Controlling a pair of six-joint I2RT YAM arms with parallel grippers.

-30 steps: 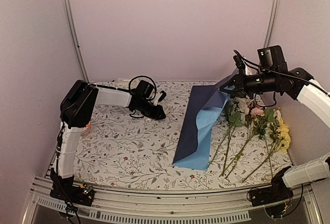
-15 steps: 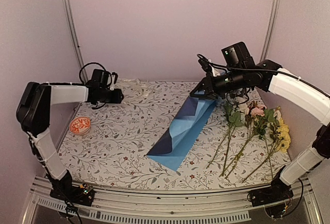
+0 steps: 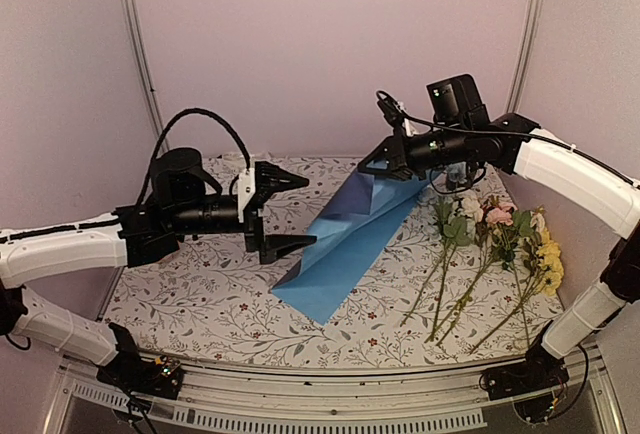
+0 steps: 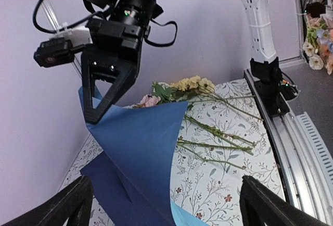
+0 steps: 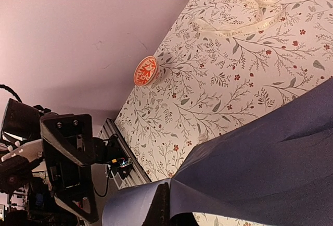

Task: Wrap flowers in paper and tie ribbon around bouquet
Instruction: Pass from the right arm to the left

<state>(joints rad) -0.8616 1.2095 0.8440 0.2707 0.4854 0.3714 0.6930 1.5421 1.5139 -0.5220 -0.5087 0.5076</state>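
The dark navy paper (image 3: 345, 229), light blue on its underside, slopes from the table up to my right gripper (image 3: 372, 166), which is shut on its raised far corner. In the right wrist view the paper (image 5: 270, 153) folds around that gripper (image 5: 169, 187). My left gripper (image 3: 308, 212) stands open and empty just left of the paper, jaws wide, facing it. The left wrist view shows the paper (image 4: 135, 148) ahead between the left gripper's (image 4: 165, 184) fingers. The flowers (image 3: 500, 249) lie loose on the table at right. The cream ribbon (image 5: 239, 12) lies at the back of the table.
A small orange patterned bowl (image 5: 146, 71) sits near the table's left edge. The floral tablecloth (image 3: 220, 294) covers the table. Walls close in at the back and sides, and a metal rail (image 3: 300, 394) runs along the near edge.
My left arm swung from the back left to the table's middle and its gripper opened wide. The right gripper carried the paper's corner leftward, dragging the sheet toward the centre.
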